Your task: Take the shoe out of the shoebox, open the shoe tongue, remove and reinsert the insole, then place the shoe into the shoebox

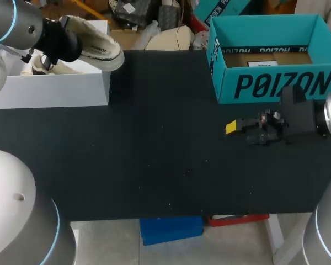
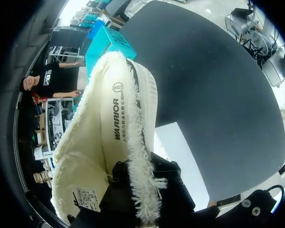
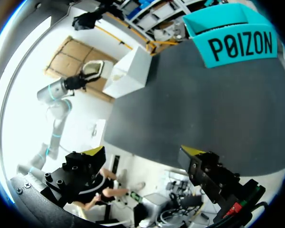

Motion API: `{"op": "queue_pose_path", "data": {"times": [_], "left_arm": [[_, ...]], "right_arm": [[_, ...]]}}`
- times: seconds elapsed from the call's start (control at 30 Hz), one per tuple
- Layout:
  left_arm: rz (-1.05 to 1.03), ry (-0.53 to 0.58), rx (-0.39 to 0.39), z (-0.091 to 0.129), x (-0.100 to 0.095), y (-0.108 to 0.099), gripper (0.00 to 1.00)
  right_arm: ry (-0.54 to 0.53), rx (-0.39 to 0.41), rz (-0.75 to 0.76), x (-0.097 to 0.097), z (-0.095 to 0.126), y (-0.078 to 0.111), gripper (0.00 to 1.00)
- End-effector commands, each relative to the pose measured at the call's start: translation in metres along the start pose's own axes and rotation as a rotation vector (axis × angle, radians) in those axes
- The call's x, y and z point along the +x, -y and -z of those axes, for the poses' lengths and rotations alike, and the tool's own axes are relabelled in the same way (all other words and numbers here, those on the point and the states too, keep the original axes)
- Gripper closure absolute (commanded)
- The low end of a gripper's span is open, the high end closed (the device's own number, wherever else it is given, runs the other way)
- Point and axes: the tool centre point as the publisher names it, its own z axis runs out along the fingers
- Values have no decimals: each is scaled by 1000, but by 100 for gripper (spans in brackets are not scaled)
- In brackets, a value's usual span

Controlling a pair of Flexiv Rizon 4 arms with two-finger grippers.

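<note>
Left gripper clamps cream shoe above white shoebox, table far-left corner; right gripper spread wide, near teal box.

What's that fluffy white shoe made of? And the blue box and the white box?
The shoe looks like cream woven cloth, maybe canvas: its edge is frayed into a soft fringe. The teal box looks like matt printed cardboard, with plain brown showing inside. The white shoebox seems to be smooth white cardboard too, though it could be thin plastic.
</note>
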Motion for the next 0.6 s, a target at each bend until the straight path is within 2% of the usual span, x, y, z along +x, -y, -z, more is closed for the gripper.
{"op": "queue_pose_path", "data": {"times": [0.03, 0.13, 0.2, 0.27, 0.47, 0.6], "left_arm": [[-3, 32, -2, 1, 2, 0, 100], [15, 4, 11, -3, 0, -1, 100], [29, -13, -26, -12, -6, -10, 100], [47, -42, -52, -18, -14, -22, 100], [89, -17, -176, -29, -30, -62, 100], [144, -22, -206, -34, -34, -88, 100]], "right_arm": [[2, 1, 0, 1, -1, 0, 0], [2, 1, 0, 1, -1, 0, 0], [2, 1, 0, 1, -1, 0, 0], [2, 1, 0, 1, -1, 0, 0], [2, 1, 0, 1, -1, 0, 0], [2, 1, 0, 1, -1, 0, 0]]}}
